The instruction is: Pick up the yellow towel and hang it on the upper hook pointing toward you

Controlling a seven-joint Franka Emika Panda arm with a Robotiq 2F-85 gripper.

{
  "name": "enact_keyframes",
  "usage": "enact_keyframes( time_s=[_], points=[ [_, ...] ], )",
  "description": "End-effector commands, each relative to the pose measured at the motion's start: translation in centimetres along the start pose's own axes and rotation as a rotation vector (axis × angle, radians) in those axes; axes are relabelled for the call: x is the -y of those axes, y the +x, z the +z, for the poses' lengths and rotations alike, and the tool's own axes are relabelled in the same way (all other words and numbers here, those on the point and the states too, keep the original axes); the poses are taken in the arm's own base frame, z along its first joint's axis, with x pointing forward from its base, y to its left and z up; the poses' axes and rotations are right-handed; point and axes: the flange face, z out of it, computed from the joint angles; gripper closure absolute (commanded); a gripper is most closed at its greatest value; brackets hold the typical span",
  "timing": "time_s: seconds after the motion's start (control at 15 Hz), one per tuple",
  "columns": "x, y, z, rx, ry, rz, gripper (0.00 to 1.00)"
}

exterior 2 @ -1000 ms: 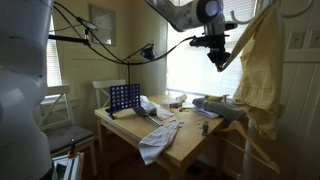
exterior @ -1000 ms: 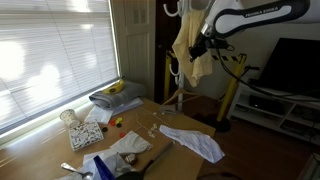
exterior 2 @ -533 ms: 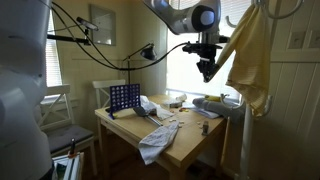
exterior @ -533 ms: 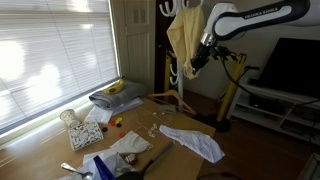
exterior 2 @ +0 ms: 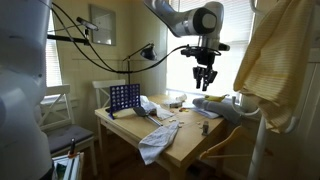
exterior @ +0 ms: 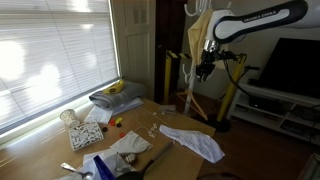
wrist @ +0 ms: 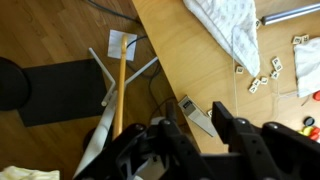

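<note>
Close up on the wooden table [exterior: 35,150] lie papers and small bits. A white cloth [exterior: 192,142] lies flat a little further back, and a banana sits on a grey pile by the window blinds [exterior: 50,60]. A blue grid game [exterior 2: 124,97] stands at the far end.

Past the table edge, the claw [exterior: 204,74] hangs in the air. Its fingers [wrist: 232,128] are spread apart and hold nothing.

The yellow towel [exterior 2: 275,65] hangs up high on the rack, near the claw but not touching it. Which hook holds it cannot be seen. The rack's white pole [wrist: 122,80] stands on the floor below.
</note>
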Motion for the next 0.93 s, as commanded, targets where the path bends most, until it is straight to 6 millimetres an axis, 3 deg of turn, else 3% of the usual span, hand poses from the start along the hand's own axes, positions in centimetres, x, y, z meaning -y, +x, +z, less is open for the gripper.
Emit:
enact_keyframes(
  time_s=[0.0, 0.2, 0.27, 0.67, 0.87],
  points=[
    [-0.6, -0.8, 0.2, 0.036, 0.000, 0.003, 0.25],
    [-0.6, -1.1, 0.6, 0.054, -0.009, -0.011, 0.03],
    [-0.5, -1.1, 0.7, 0.058, -0.008, -0.019, 0.00],
    [1.0, -0.8, 0.5, 0.018, 0.004, -0.048, 0.00],
    [0.9, -0.6, 0.8, 0.032, -0.007, -0.033, 0.00]
  ],
)
